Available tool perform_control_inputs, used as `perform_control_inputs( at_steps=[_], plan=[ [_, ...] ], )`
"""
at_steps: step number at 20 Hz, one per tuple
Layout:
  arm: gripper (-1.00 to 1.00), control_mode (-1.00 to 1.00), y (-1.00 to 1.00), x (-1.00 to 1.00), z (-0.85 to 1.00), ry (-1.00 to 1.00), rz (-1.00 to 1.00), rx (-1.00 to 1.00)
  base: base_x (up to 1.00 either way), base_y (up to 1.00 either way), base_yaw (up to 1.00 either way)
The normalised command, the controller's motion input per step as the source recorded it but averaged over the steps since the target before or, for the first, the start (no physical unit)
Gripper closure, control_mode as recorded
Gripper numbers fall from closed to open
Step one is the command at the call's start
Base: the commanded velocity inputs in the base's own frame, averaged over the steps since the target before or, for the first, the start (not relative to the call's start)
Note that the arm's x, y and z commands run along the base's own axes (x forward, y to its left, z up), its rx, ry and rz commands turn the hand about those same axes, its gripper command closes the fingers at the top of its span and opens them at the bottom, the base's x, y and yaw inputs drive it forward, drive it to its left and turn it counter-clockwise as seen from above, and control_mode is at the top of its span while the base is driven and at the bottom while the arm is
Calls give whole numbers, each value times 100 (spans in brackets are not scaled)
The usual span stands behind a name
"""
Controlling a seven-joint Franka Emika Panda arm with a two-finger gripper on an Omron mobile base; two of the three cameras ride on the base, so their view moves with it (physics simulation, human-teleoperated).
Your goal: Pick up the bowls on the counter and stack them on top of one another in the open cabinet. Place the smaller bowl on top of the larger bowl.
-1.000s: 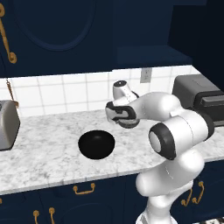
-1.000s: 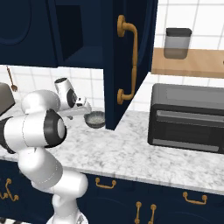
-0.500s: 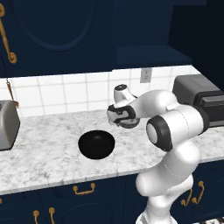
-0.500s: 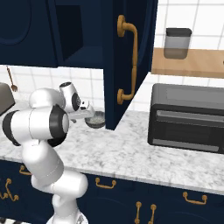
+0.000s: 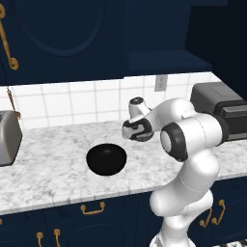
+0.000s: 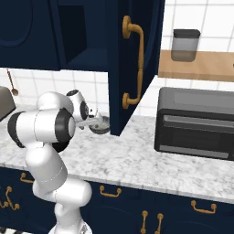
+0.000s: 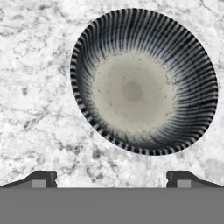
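The smaller bowl (image 7: 142, 83), grey with a pale speckled inside and dark ribbed wall, rests on the counter (image 7: 39, 109) just ahead of my open gripper (image 7: 111, 179); nothing is between its fingertips (image 7: 43, 178). From the right base, the gripper (image 6: 93, 119) hovers close over this bowl (image 6: 101, 126), beside the open navy door. The larger bowl (image 5: 106, 159), glossy black, sits alone on the counter (image 5: 48, 169) to the left of my hand. The open cabinet (image 6: 75, 32) is the dark recess above.
An open cabinet door (image 6: 137, 59) with a gold handle hangs right of the small bowl. A black toaster oven (image 6: 196, 121) stands at the counter's right end, a metal toaster (image 5: 7, 137) at its left. A grey canister (image 6: 185, 45) sits on a wooden shelf.
My hand has dropped slightly toward the small bowl while the elbow swung outward. The jaws stayed open and neither bowl moved.
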Motion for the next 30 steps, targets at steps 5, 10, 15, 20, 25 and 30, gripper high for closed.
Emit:
perform_control_inputs(
  at_steps=[5,10,15,20,25,30],
  plan=[
    [-100,-100,-1,16,-22,0,0,0,0,0,0],
    [-100,-100,0,16,-15,0,1,0,0,0,0],
    [-100,-100,0,8,-7,0,1,0,0,0,0],
    [-100,-100,0,0,5,-5,1,0,0,0,0],
    [-100,-100,0,14,0,0,1,0,0,0,0],
    [-100,-100,0,22,0,0,0,0,0,0,0]
  ],
)
